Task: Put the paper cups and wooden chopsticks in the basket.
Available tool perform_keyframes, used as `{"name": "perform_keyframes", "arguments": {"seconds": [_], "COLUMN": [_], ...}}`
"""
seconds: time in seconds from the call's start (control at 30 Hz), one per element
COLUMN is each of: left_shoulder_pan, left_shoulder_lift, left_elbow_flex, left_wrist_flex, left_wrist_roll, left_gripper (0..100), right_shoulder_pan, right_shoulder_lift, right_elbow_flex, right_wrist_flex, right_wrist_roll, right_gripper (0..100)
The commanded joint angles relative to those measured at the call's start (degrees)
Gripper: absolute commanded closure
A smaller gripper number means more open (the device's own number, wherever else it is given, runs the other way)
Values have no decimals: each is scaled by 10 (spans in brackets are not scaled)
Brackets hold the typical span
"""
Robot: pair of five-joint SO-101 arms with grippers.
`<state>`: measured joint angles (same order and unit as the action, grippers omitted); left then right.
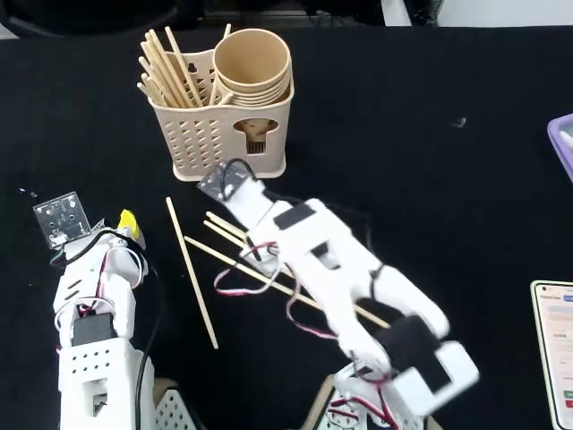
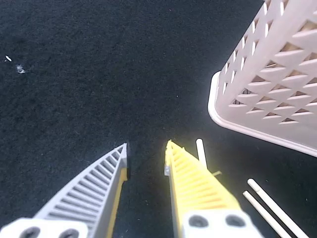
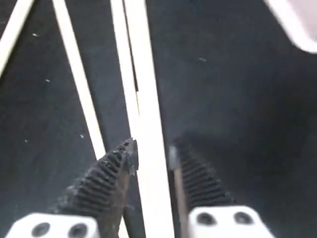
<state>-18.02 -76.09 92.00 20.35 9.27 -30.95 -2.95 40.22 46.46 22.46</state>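
Observation:
The beige basket [image 1: 224, 134] stands at the back of the table with a stack of paper cups [image 1: 253, 63] and several wooden chopsticks [image 1: 170, 72] in it. More chopsticks lie loose on the black table: one long chopstick [image 1: 192, 271] and a few crossed chopsticks [image 1: 235, 235] under the right arm. My right gripper [image 3: 152, 148] is open, its black fingers low on either side of one chopstick [image 3: 146, 89], with another chopstick [image 3: 79, 94] beside it. My left gripper [image 2: 146, 146] is open over bare cloth, left of the basket [image 2: 267, 84].
A purple container [image 1: 562, 139] sits at the right edge and a phone-like device [image 1: 555, 349] lies at the lower right. Cables trail from the right arm [image 1: 358, 278] over the loose chopsticks. Black cloth stretches open on the right side.

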Motion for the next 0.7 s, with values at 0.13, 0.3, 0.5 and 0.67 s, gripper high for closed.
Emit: {"name": "perform_keyframes", "arguments": {"seconds": [0.13, 0.3, 0.5, 0.67], "left_shoulder_pan": [3, 3, 4, 5], "left_shoulder_lift": [-9, -9, -9, -9], "left_elbow_flex": [-6, -6, -6, -6], "left_wrist_flex": [-11, -11, -11, -11], "left_wrist_roll": [-4, -4, -4, -4], "left_gripper": [866, 866, 866, 866], "right_shoulder_pan": [-1, 16, 61, 65], "right_shoulder_lift": [88, 108, 108, 112], "right_elbow_flex": [-102, -108, -121, -120], "right_wrist_flex": [-12, -12, 33, 47], "right_wrist_roll": [18, 48, 91, 105], "right_gripper": [923, 935, 938, 938]}}
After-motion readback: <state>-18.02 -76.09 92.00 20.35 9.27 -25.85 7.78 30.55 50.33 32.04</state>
